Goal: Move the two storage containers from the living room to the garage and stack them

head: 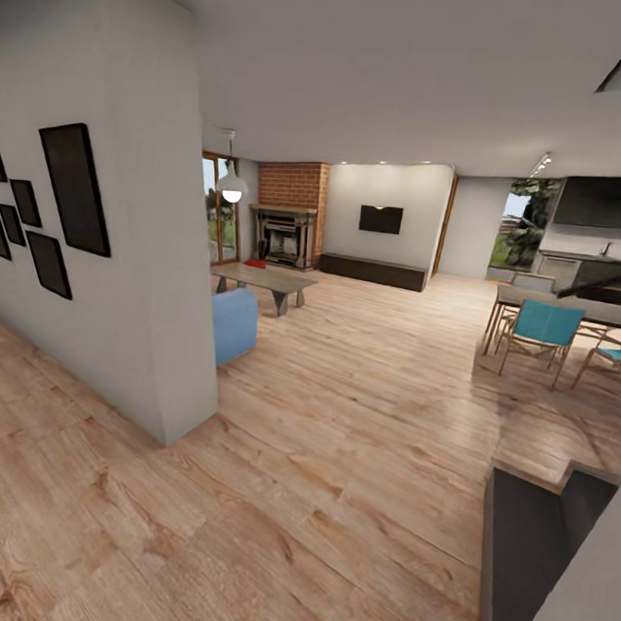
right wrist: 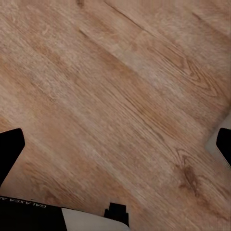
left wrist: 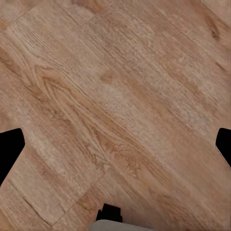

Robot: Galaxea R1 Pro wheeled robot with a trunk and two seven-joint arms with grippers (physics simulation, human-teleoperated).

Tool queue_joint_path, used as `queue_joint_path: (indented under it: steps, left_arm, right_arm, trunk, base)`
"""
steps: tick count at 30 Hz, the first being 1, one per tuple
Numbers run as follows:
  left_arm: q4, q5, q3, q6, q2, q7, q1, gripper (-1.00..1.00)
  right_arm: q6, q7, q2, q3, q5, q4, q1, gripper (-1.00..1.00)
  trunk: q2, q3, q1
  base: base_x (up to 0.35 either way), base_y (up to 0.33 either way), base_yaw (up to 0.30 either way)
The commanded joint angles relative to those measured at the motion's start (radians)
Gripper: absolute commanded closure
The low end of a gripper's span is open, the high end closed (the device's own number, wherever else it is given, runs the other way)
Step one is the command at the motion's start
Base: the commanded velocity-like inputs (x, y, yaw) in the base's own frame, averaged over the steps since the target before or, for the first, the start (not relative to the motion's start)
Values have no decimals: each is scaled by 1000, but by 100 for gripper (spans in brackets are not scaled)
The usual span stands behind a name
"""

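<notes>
Far ahead in the head view lies the living room, with a brick fireplace (head: pixel 294 184), a dark low cabinet (head: pixel 372 271) and a blue sofa (head: pixel 233 324). A small orange-red shape, one storage container (head: pixel 255 263), shows just behind the grey coffee table (head: pixel 266 278); it is too far off to make out details. The garage is out of view. My left gripper (left wrist: pixel 115 144) is open over light wood planks, its black fingertips (left wrist: pixel 10 149) wide apart with nothing between them. My right gripper (right wrist: pixel 115 144) hangs open over the same planks, also holding nothing.
A white partition wall (head: pixel 117 288) with black picture frames juts in at the left, its corner close ahead. A dining table (head: pixel 570 308) with teal chairs (head: pixel 543 327) stands on the right. A dark sunken step (head: pixel 526 539) lies at the near right. Wood floor runs between them.
</notes>
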Motion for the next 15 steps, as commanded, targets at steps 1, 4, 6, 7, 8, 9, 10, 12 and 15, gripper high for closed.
queue_joint_path:
  steps: [1,4,6,7,8,9,10,12,15]
  left_arm:
    - [3,7,0,-5,0,-1,-2,-100]
    - [3,7,0,-5,0,-1,-2,-100]
    - [3,7,0,-6,0,-1,-2,-100]
    - [3,7,0,-5,0,-1,-2,-100]
    - [3,7,0,-6,0,-1,-2,-100]
    - [3,7,0,-5,0,-1,-2,-100]
    - [3,7,0,-5,0,-1,-2,-100]
    - [3,7,0,-5,0,-1,-2,-100]
    - [4,7,0,-6,0,-1,-2,-100]
  right_arm:
    - [-8,0,0,5,5,4,-2,-100]
    - [-8,0,0,5,5,4,-2,-100]
    - [-8,-1,0,5,5,4,-2,-100]
    - [-8,0,0,5,5,4,-2,-100]
    - [-8,0,0,5,5,4,-2,-100]
    - [-8,0,0,5,5,4,-2,-100]
    - [-8,0,0,5,5,4,-2,-100]
    - [-8,0,0,5,5,4,-2,-100]
    - [-8,0,0,5,5,4,-2,-100]
  trunk:
    - [-1,-2,1]
    - [-1,-2,1]
    - [-1,-2,1]
    - [-1,-2,1]
    - [-1,-2,1]
    - [-1,-2,1]
    - [-1,-2,1]
    - [-1,-2,1]
    - [-1,-2,1]
  base:
    - [327,0,0]
    - [327,0,0]
    - [327,0,0]
    - [327,0,0]
    - [327,0,0]
    - [327,0,0]
    - [327,0,0]
    - [327,0,0]
    - [327,0,0]
